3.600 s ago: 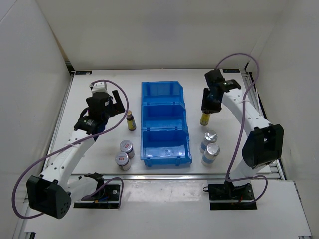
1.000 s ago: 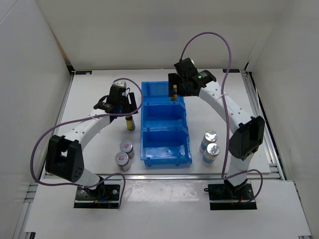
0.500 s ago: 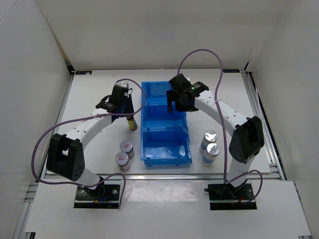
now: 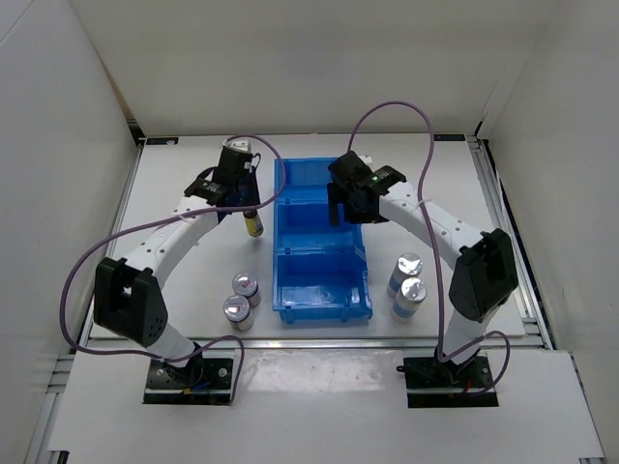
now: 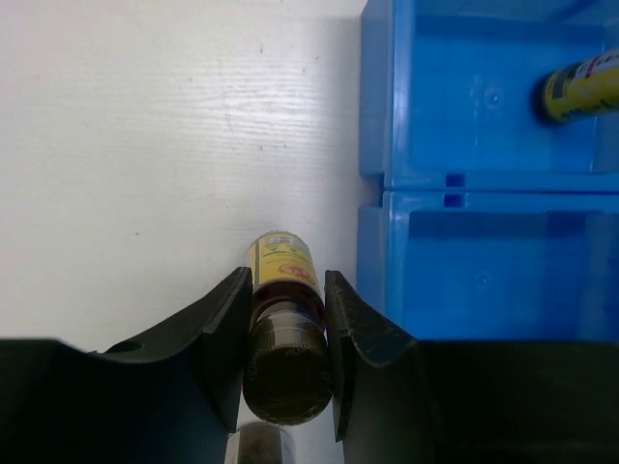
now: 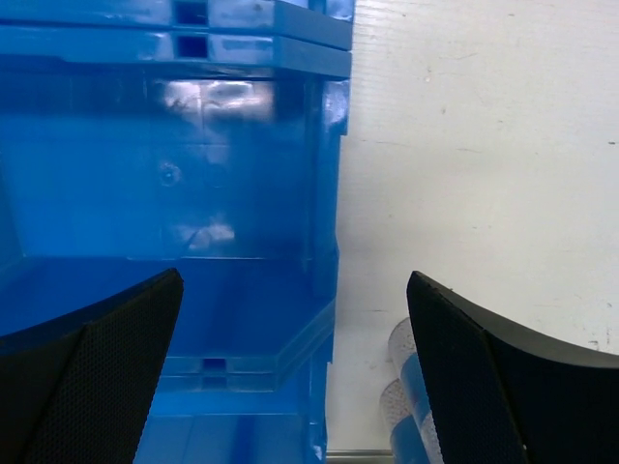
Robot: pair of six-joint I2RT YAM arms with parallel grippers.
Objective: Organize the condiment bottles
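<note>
Organizing the condiment bottles: the left jaws pinch a slim dark-brown bottle point(image 5: 282, 333), roughly upright over the worktop point(image 4: 193, 290) just beside the left wall of the blue bin point(image 4: 319, 290) and nearer the far edge than the near one. A second, yellow-labelled bottle point(image 5: 580, 89) lies on its side in the bin's far compartment. The right jaws are spread wide and empty above the bin; two blue-white jars point(image 4: 413, 290) stand together right of the bin and two shorter jars point(image 4: 235, 307) left of it, all toward the near edge.
</note>
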